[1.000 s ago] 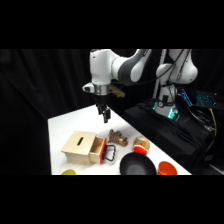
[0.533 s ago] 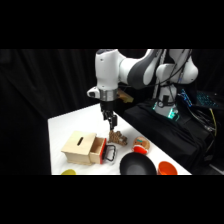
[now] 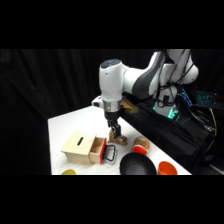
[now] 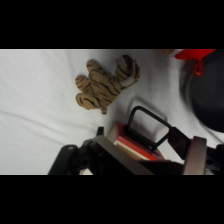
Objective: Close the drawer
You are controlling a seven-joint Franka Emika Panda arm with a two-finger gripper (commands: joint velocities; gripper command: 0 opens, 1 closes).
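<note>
Hand: the hand (image 3: pixel 116 134) hangs from the white arm just behind the drawer front, low over the tabletop; half a second ago it stood higher and farther back, so it has come down toward the drawer.
Hand state: the fingers are spread well apart; in the wrist view both fingers show along the bottom edge.
Drawer: the drawer (image 3: pixel 99 148) sticks out of the wooden box (image 3: pixel 79 146) on the box's right side, its red-orange front clearly apart from the box face, so it is open.
Handle: the black loop handle (image 4: pixel 148 126) stands on the drawer's front; in the wrist view it lies right ahead of the hand, very near it.
Beside the drawer: a tiger-striped soft toy (image 4: pixel 105 84) lies on the tabletop (image 3: pixel 70 122) beyond the handle; the black bowl (image 3: pixel 140 164) sits to the drawer's right, close to its front.
Change and meaning: the descent leaves the hand still above the drawer's level, which I judge to be the approach before the push.
Next need: probably a push on the front toward the box, kept straight so the drawer does not jam.
Risk: the light box may slide.
</note>
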